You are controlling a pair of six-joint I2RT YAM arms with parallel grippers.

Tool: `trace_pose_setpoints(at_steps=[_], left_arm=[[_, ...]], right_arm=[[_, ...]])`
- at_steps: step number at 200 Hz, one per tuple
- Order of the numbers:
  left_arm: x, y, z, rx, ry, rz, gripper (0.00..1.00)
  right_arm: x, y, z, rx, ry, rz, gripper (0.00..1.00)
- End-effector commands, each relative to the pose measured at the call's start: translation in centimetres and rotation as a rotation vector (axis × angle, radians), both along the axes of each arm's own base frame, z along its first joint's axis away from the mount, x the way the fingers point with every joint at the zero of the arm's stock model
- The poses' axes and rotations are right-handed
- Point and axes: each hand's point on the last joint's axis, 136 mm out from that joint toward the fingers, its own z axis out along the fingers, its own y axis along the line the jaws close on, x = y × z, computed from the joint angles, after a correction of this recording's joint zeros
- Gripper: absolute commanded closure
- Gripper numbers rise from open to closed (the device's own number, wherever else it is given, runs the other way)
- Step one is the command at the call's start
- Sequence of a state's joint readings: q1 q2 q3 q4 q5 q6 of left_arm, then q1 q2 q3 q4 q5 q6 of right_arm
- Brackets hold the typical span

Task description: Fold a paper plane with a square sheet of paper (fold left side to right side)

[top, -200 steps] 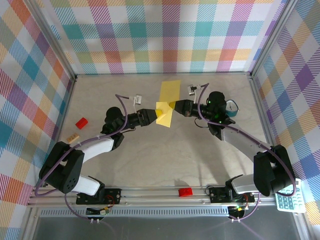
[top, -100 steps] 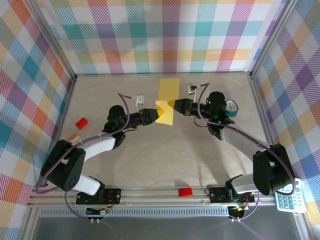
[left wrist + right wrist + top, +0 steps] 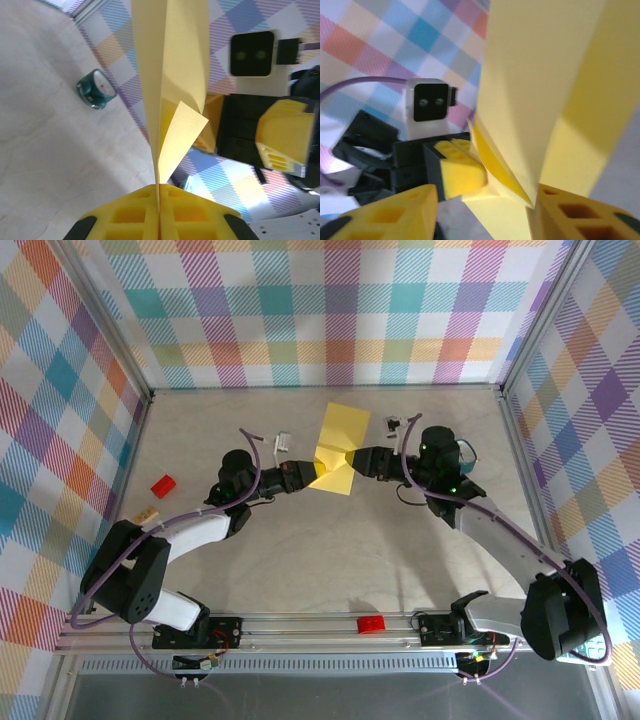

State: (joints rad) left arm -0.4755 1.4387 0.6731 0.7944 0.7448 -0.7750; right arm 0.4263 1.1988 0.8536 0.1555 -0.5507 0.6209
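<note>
You look to be mid-fold, at a change of grip, not at a finished crease. The sheet of paper (image 3: 340,436) is up near the far edge of the bench (image 3: 300,550), roughly midway between its left and right edges, and it sits between the two gripper tips.

Your left gripper (image 3: 308,473) is clenched on the paper's near-left corner. In the left wrist view its fingers (image 3: 130,215) meet with the sheet (image 3: 170,60) rising edge-on from the seam, already doubled over, with a small loose flap hanging off to one side.

Your right gripper (image 3: 352,458) sits at the paper's near-right side, close to the left one. In the right wrist view its fingers (image 3: 395,217) stand apart. The sheet (image 3: 545,75) passes through the gap, and its lower corner rests just against the right-hand finger, so nothing is pinched there.

I judge the paper hangs from the left gripper alone, so keep that grip firm. The next move probably calls for the right gripper to take a free edge cleanly. You can then carry the left side across to the right with the edges lined up before anything is pressed flat. Watch the loose flap, as it could catch and skew the crease.
</note>
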Motion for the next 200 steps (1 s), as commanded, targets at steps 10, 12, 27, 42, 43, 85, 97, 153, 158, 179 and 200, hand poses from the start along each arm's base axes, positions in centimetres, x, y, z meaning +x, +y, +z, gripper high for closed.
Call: trace_pose_setpoints(at_steps=[10,12,27,42,43,85,97,153,158,179,200], left_arm=[[0.2,0.8,-0.5,0.173,-0.057,0.048,0.95],[0.2,0.9,-0.8,0.194,-0.053,0.054,0.95],[0.4,1.9,-2.8,0.373,-0.036,0.107,0.99],[0.5,3.5,-4.9,0.587,-0.032,0.165,1.0],[0.6,3.6,-5.0,0.603,-0.031,0.171,1.0],[1.1,8.5,-8.1,1.07,-0.044,0.34,1.0],[1.3,9.6,-8.2,1.193,-0.062,0.391,1.0],[1.9,12.9,-7.9,1.627,-0.192,0.612,1.0],[1.9,12.9,-8.0,1.658,-0.198,0.614,1.0],[1.5,12.6,-9.2,1.767,-0.208,0.612,1.0],[1.0,12.1,-10.1,1.832,-0.211,0.635,1.0]], right_arm=[[0.7,-4.5,-3.8,-0.345,-0.001,-0.184,0.39],[0.8,-4.8,-3.9,-0.362,-0.003,-0.198,0.38],[1.1,-7.6,-5.8,-0.51,0.025,-0.305,0.34],[1.3,-10.4,-7.3,-0.638,0.051,-0.41,0.3],[1.3,-10.6,-7.4,-0.647,0.054,-0.415,0.3],[1.0,-14.7,-9.4,-0.784,0.072,-0.584,0.03],[0.9,-15.1,-9.7,-0.782,0.07,-0.601,0.01],[0.8,-16.0,-10.6,-0.747,0.114,-0.676,0.01],[0.9,-16.0,-10.7,-0.742,0.117,-0.675,0.01],[0.9,-15.7,-11.0,-0.725,0.123,-0.668,0.01],[0.9,-15.7,-10.9,-0.724,0.124,-0.671,0.01]])
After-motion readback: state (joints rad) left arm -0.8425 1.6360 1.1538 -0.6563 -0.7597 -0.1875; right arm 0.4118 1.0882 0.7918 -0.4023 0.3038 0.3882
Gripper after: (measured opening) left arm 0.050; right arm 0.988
